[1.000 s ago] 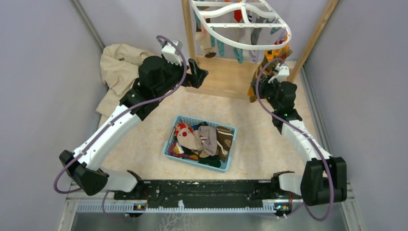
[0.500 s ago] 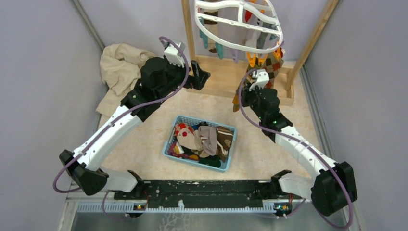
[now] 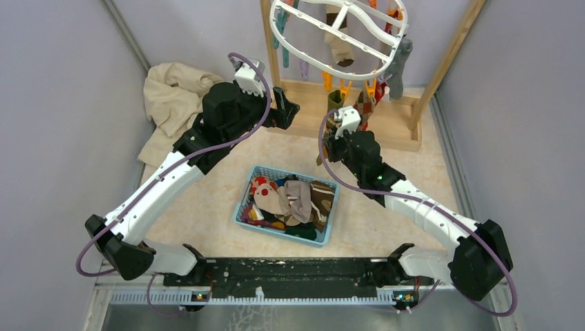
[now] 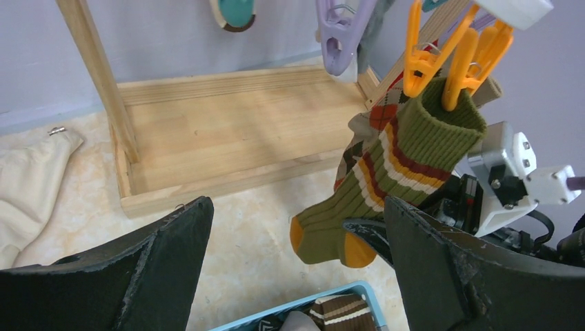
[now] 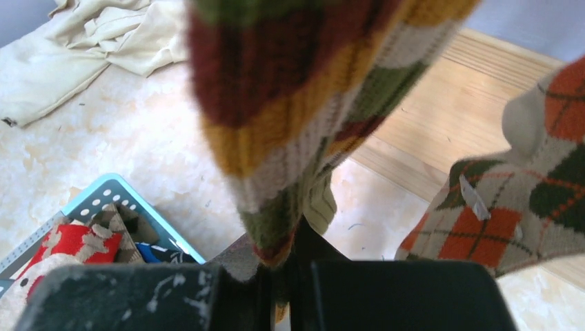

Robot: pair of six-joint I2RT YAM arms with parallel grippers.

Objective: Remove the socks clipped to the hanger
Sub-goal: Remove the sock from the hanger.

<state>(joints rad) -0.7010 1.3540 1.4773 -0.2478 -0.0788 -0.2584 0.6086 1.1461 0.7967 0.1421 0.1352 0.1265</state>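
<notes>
1. The socks [image 3: 290, 200] already freed are seen heaped in the blue basket [image 3: 290, 170], nearest the arm bases.
2. Just beyond, the green striped sock [image 4: 386, 179] is pinched low down by the right gripper [image 5: 293, 255], whose jaws are fully closed on the knit.
3. The left gripper [image 3: 286, 110] is held wide apart and empty beside the wooden rack [image 4: 227, 131].
4. Higher up, the cuff is bitten by orange clips [image 4: 448, 62] under the hanger [image 3: 284, 38].
5. The sock is judged light, soft and stretchy. A hold nearer the cuff would waste less pull on stretch.
</notes>
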